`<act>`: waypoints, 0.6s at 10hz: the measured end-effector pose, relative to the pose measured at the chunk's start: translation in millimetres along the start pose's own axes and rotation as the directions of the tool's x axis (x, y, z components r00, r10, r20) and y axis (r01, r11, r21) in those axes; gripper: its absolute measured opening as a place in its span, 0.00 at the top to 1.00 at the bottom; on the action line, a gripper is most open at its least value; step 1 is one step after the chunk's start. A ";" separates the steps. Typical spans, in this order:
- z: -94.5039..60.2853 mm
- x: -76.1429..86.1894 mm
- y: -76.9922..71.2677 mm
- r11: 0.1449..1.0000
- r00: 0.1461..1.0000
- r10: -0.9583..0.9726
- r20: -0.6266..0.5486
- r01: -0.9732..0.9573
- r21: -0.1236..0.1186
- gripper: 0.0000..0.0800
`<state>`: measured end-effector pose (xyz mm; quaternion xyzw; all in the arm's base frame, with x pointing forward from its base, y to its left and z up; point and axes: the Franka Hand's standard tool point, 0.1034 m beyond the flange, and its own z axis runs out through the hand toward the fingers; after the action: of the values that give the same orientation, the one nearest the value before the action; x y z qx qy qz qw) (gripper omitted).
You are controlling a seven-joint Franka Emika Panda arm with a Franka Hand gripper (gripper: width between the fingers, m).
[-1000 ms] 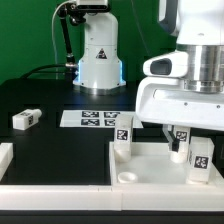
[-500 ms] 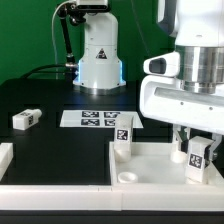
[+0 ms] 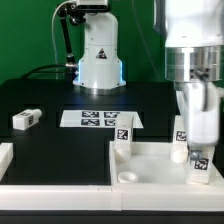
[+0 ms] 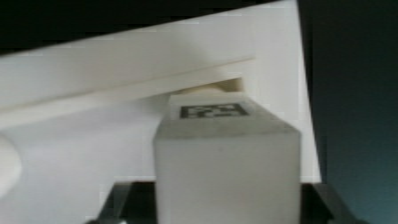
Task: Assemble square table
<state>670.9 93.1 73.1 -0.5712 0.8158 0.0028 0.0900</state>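
Note:
The square table's white slab [image 3: 150,166] lies at the front of the exterior view's right, rim up. Three white tag-marked leg blocks stand on it: one at the far left corner [image 3: 122,141], one at the far right [image 3: 180,148] and one at the near right [image 3: 200,168]. My gripper [image 3: 198,142] reaches straight down onto the near right leg. In the wrist view that leg [image 4: 228,150] stands upright over the slab [image 4: 107,90], and my gripper [image 4: 228,206] has a dark finger close against each side of it. A fourth leg block [image 3: 25,118] lies loose at the exterior view's left.
The marker board [image 3: 98,119] lies flat behind the slab. The robot's base [image 3: 98,55] stands at the back. White border bars run along the front [image 3: 55,196] and at the left edge [image 3: 5,156]. The table surface is black.
My hand has turned about its vertical axis over the near right leg: it showed wide before and shows narrow now. The leg blocks and slab stay in place.

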 end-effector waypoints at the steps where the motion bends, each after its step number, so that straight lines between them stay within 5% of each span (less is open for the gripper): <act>1: -0.6 1.7 -0.2 1.000 1.000 0.010 0.000 -0.010 -0.001 0.64; 2: -0.1 0.9 0.4 0.998 0.998 0.061 0.000 -0.061 -0.002 0.64; 4: 0.7 0.3 0.7 1.000 1.000 0.015 -0.002 -0.015 -0.002 0.33; 5: 0.6 -6.8 -2.4 0.984 0.983 -0.179 -0.032 0.179 0.005 0.33; 6: 1.8 -17.3 -0.7 0.935 0.935 -0.354 -0.037 0.354 0.001 0.22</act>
<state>677.5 109.2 74.1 -0.7082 0.7013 -0.0266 0.0765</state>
